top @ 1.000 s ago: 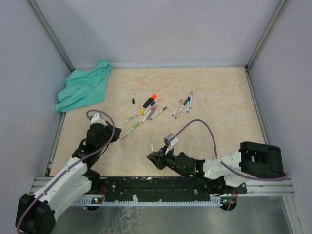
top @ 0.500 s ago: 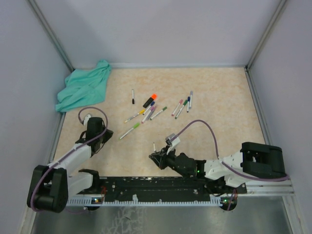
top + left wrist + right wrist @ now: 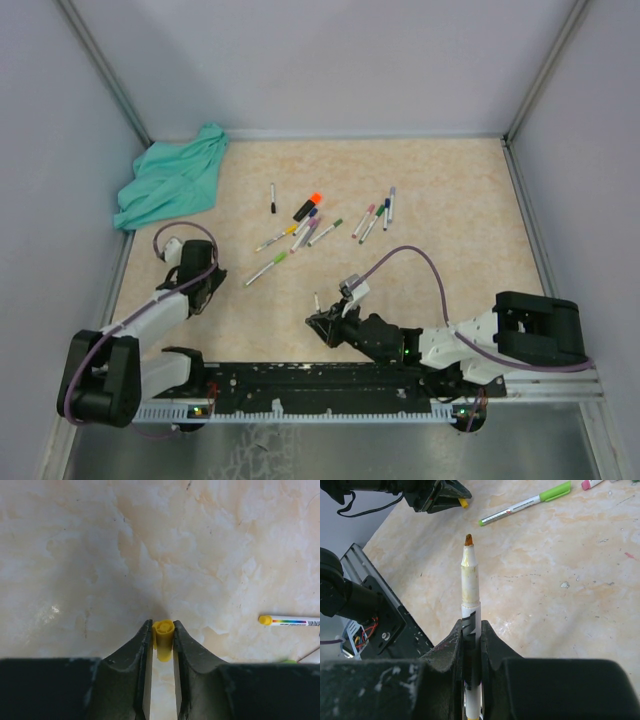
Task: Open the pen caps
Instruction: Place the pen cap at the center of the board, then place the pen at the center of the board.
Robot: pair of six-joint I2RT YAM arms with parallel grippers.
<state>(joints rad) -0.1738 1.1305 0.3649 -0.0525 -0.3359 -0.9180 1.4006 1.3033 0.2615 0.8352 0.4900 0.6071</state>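
The table [image 3: 450,200] is carrying a loose bunch of capped pens [image 3: 320,225] at its far middle, well apart from both arms. The right gripper [image 3: 471,630] is clamping an uncapped pen [image 3: 470,575], its bare tip pointing out past the fingertips. The left gripper [image 3: 163,626], at the near left, is flanking a yellow cap [image 3: 163,630]; pinching or letting go, I cannot tell. A stray pen [image 3: 262,270] is lying just right of it, slanting near-left to far-right, its green cap [image 3: 280,258] at the far end. This pen is probably nearer the left arm.
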